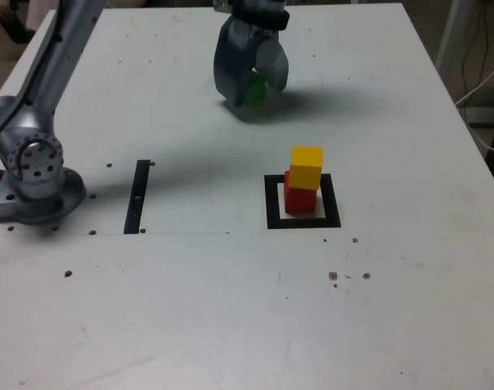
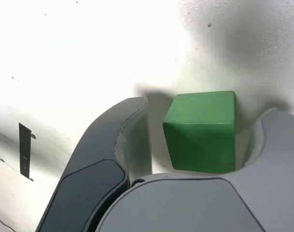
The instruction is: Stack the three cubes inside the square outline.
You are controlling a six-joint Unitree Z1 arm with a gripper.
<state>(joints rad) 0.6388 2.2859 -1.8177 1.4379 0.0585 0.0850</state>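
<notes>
The green cube rests on the white table at the back, between the jaws of my gripper. The jaws straddle it; in the wrist view a narrow gap shows between each finger and the cube. The gripper is open and lowered to the table. The yellow cube sits on the red cube, slightly offset, inside the square outline nearer the front, well apart from the gripper.
The arm's base stands at the exterior view's left. A straight black tape strip lies between the base and the outline. Small dark specks dot the table in front of the outline.
</notes>
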